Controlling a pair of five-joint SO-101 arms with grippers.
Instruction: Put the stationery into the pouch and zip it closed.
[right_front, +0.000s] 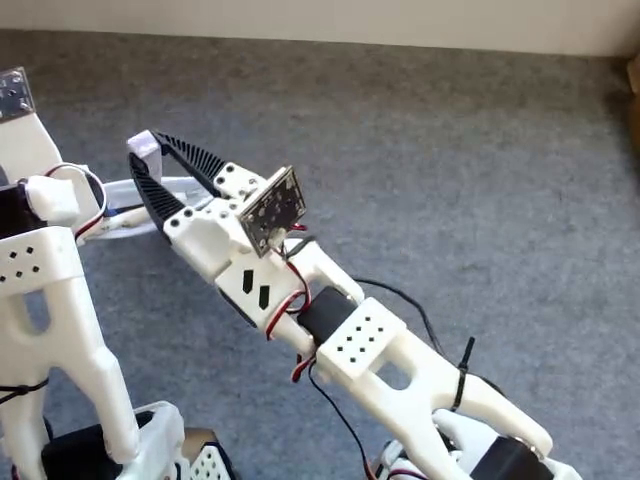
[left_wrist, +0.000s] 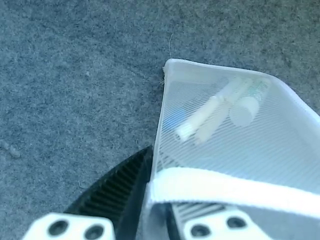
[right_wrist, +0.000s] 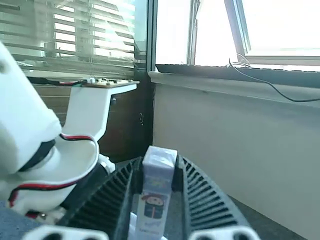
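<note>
Grey carpeted worktop (right_front: 450, 150). Left pincer (left_wrist: 156, 197) clamps white mesh pouch (left_wrist: 240, 150), white pens (left_wrist: 205, 117) inside. Right pincer (right_front: 148, 152), upper left, grips small white rectangular block (right_wrist: 158, 185).

Grey carpet (right_front: 450, 150), pale wall (right_wrist: 225, 130) below a bright window (right_wrist: 172, 30), slatted blinds (right_wrist: 75, 35), a dark trailing cable (right_wrist: 272, 85).

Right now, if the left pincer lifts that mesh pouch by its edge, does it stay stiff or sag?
Probably sags: the pouch is thin see-through mesh, only its white band looks firmer. The stationery inside lies loose, so it would likely slide to the low end.
</note>
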